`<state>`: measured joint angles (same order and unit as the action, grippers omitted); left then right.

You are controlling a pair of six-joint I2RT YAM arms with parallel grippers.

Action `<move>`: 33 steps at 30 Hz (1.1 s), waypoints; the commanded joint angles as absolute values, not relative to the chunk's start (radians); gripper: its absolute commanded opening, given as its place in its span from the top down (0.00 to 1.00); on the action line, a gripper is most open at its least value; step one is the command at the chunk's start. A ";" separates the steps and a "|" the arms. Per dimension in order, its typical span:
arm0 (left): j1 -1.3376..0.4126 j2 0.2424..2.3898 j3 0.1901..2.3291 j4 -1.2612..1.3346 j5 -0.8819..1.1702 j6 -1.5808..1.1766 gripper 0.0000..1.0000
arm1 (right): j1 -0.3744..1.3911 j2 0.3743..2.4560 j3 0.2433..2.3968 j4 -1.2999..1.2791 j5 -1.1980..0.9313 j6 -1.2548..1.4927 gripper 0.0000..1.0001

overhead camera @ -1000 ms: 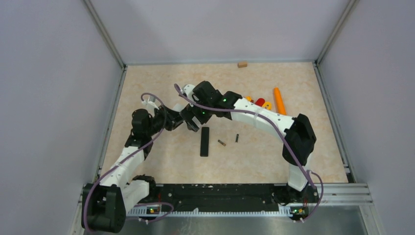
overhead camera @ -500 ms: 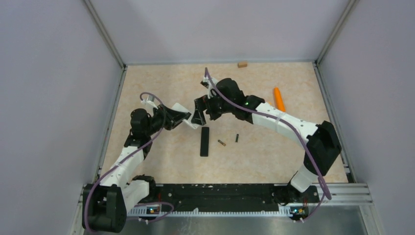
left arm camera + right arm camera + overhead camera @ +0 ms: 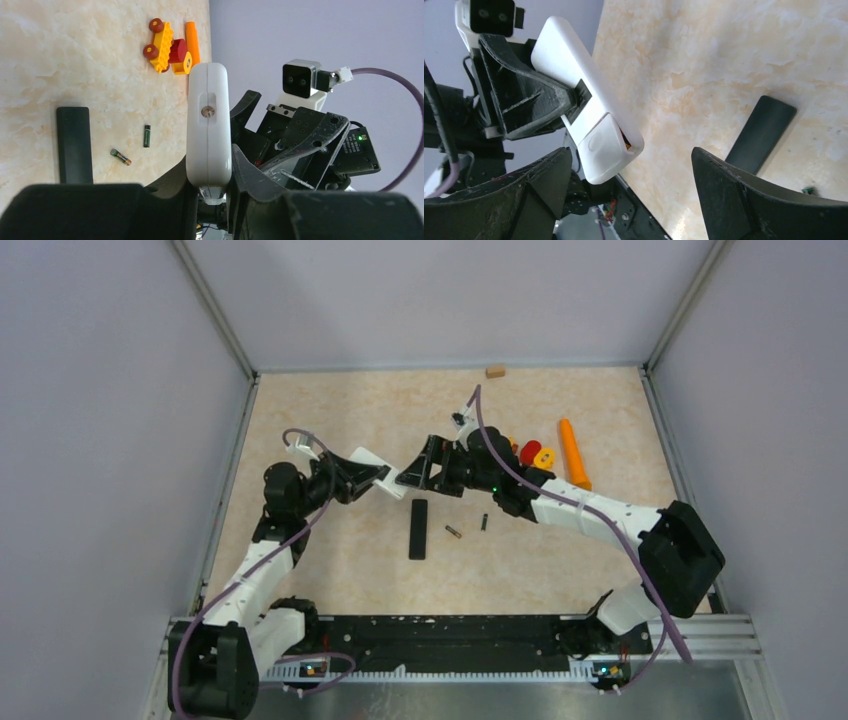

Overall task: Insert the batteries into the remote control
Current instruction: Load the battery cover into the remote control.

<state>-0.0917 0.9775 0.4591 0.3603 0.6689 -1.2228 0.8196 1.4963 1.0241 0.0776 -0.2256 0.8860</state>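
I see the table (image 3: pixel 330 410) filling the middle of the top view, pale and marbled, with grey walls on three sides. My left arm (image 3: pixel 255 570) rises from the lower left toward the centre. My right arm (image 3: pixel 600 515) comes in from the lower right and bends toward the same spot.

The left gripper (image 3: pixel 362 472) is clenched on the remote (image 3: pixel 380 478), a white slab held off the table just left of centre. In the left wrist view the remote (image 3: pixel 208 130) stands upright in mid-frame, pinched low down between the fingers of the left gripper (image 3: pixel 210 190).

The right gripper (image 3: pixel 420 472) is spread wide and grasps nothing. It sits just right of the remote's free end. In the right wrist view its fingers frame the lower corners, and the remote (image 3: pixel 589 120) slants down from the upper left between them. I cannot tell whether either finger touches it.

The black bar (image 3: pixel 418 529) lies flat just below the two grippers, lengthwise toward the bottom of the frame. An orange carrot (image 3: pixel 572 452) lies at the upper right, with a red and yellow toy (image 3: pixel 533 453) just left of it. A small tan block (image 3: pixel 495 371) sits at the top edge, against the wall.

The gold battery (image 3: pixel 454 533) lies just right of the black bar, apart from it. The dark battery (image 3: pixel 484 523) lies a little further right. Both rest on the table.
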 commanded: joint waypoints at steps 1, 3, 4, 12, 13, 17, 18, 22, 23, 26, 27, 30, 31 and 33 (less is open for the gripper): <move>-0.086 0.935 0.498 0.456 0.688 -1.297 1.00 | 0.818 1.467 1.029 0.256 -0.224 1.016 0.13; -0.086 0.930 0.490 0.478 0.686 -1.331 1.00 | 0.818 1.478 1.019 0.286 -0.244 1.041 0.19; -0.086 0.929 0.487 0.492 0.684 -1.352 1.00 | 0.818 1.479 1.010 0.301 -0.251 1.053 0.23; -0.086 0.923 0.462 0.584 0.684 -1.482 1.00 | 0.819 1.478 0.938 0.420 -0.308 1.119 0.42; -0.086 0.923 0.460 0.594 0.684 -1.493 1.00 | 0.819 1.478 0.931 0.429 -0.313 1.123 0.44; -0.086 0.926 0.454 0.630 0.695 -1.533 1.00 | 0.818 1.478 0.911 0.456 -0.311 1.130 0.53; -0.086 0.927 0.452 0.641 0.698 -1.542 1.00 | 0.818 1.479 0.907 0.467 -0.313 1.132 0.55; -0.086 0.928 0.455 0.675 0.707 -1.553 1.00 | 0.819 1.494 0.897 0.498 -0.324 1.149 0.59; -0.086 0.928 0.456 0.697 0.711 -1.551 1.00 | 0.818 1.501 0.899 0.500 -0.329 1.154 0.61; -0.088 0.926 0.460 0.769 0.737 -1.531 1.00 | 0.818 1.526 0.913 0.509 -0.336 1.161 0.66; -0.089 0.924 0.466 0.771 0.751 -1.519 1.00 | 0.818 1.537 0.922 0.511 -0.338 1.163 0.68; -0.094 0.916 0.483 0.762 0.798 -1.491 1.00 | 0.820 1.581 0.958 0.543 -0.344 1.166 0.71; -0.097 0.916 0.487 0.759 0.814 -1.487 1.00 | 0.823 1.600 0.971 0.567 -0.347 1.162 0.71; -0.102 0.920 0.497 0.742 0.849 -1.479 1.00 | 0.826 1.638 1.007 0.591 -0.350 1.157 0.72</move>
